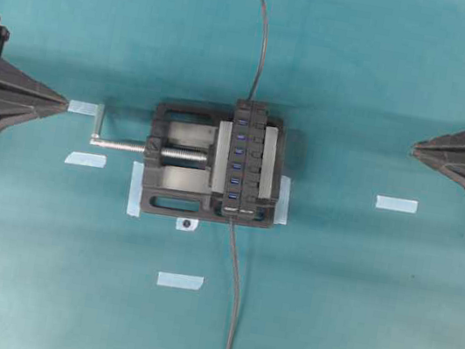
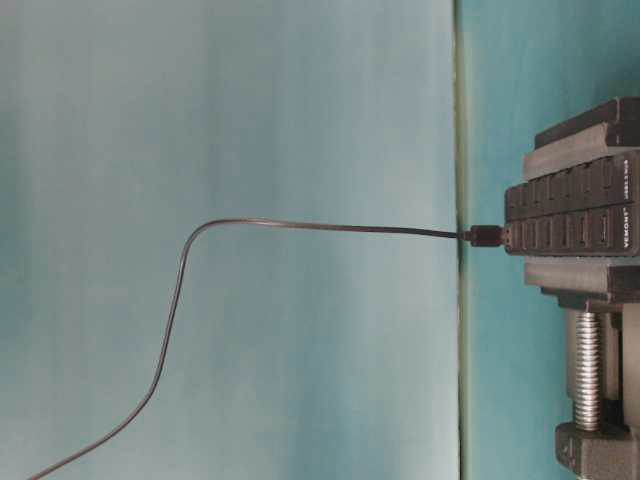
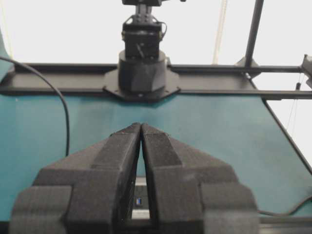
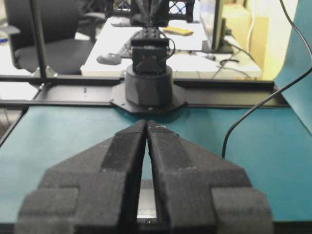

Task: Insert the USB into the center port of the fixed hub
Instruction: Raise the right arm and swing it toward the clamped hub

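The fixed hub (image 1: 246,159) is a long black strip clamped in the middle of the table, with its row of blue ports facing up. The center port (image 1: 238,159) is empty. A thin dark cable (image 1: 231,298) runs from the front edge up to the hub's near end. Its USB plug does not stand out against the black there. Another cable (image 1: 260,55) joins the hub's far end through a small black plug (image 2: 486,236). My left gripper (image 1: 65,101) (image 3: 141,126) is shut and empty at the far left. My right gripper (image 1: 415,149) (image 4: 146,123) is shut and empty at the far right.
A black vise (image 1: 177,161) with a silver screw (image 1: 122,145) and crank holds the hub. Pale tape strips (image 1: 85,158) (image 1: 396,203) (image 1: 179,280) lie on the teal table. The opposite arm's base (image 3: 141,73) (image 4: 148,83) stands across from each wrist camera.
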